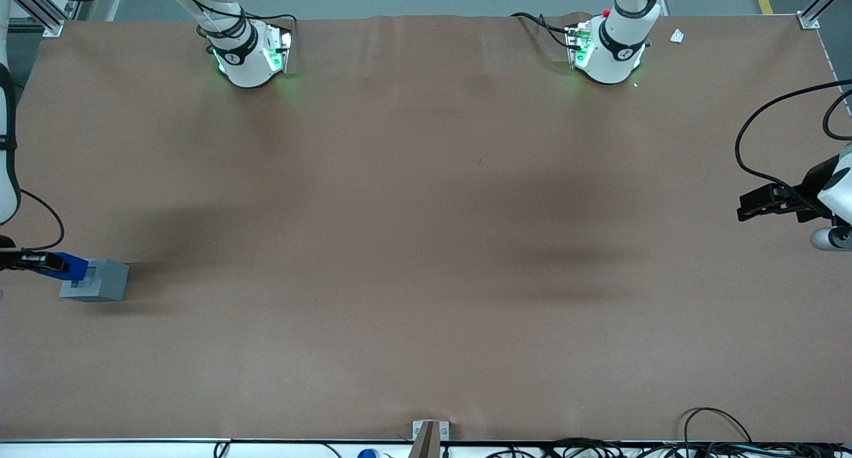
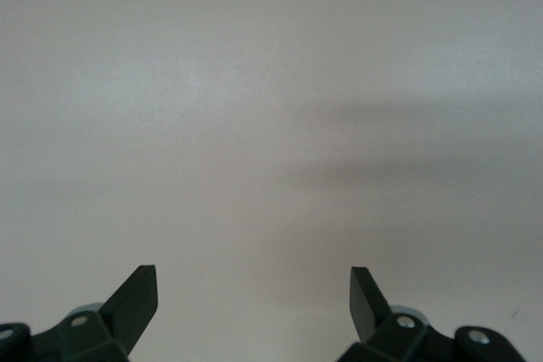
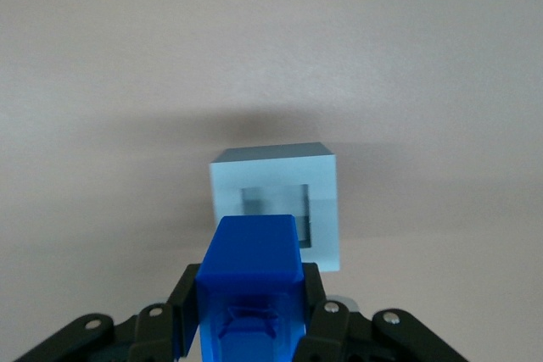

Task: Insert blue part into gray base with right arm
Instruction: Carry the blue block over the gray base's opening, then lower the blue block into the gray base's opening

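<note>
A: We log the gray base (image 1: 96,279) on the tabletop (image 1: 426,231), at the working arm's end, nearer the front edge than the arm-base edge.

B: We note the gripper (image 1: 41,263) clamping the blue part (image 1: 72,265), which hangs above the base's recess (image 3: 274,203), not yet seated.

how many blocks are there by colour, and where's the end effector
blue: 1, the blue part, held in the end effector above the base
gray: 1, the gray base, on the table at the working arm's end
total: 2
</note>
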`<state>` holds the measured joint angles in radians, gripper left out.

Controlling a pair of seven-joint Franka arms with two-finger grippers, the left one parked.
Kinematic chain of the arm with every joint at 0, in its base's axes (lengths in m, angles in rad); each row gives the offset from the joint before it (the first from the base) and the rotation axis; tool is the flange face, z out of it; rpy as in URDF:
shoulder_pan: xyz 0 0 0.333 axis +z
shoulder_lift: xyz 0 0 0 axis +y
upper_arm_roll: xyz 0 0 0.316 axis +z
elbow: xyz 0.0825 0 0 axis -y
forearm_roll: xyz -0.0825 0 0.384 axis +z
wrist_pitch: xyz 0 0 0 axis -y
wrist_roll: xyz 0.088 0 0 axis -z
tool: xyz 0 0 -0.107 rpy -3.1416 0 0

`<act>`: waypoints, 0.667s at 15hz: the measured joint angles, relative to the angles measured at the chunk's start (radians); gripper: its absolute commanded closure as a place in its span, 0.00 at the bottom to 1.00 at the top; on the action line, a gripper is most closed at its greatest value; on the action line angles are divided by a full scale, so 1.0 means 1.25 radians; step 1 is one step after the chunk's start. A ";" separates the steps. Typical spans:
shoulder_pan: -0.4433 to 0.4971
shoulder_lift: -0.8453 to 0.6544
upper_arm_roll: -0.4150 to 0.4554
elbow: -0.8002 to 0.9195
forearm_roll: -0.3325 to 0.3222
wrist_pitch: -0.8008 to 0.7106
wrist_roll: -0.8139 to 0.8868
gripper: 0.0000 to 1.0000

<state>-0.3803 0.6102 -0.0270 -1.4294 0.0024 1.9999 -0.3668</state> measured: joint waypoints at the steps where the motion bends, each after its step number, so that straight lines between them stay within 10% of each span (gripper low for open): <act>1: -0.001 0.010 0.000 0.007 0.000 0.000 -0.001 0.96; 10: -0.001 0.027 0.004 0.019 0.000 -0.006 -0.033 0.96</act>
<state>-0.3812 0.6435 -0.0219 -1.4054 0.0024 1.9928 -0.4076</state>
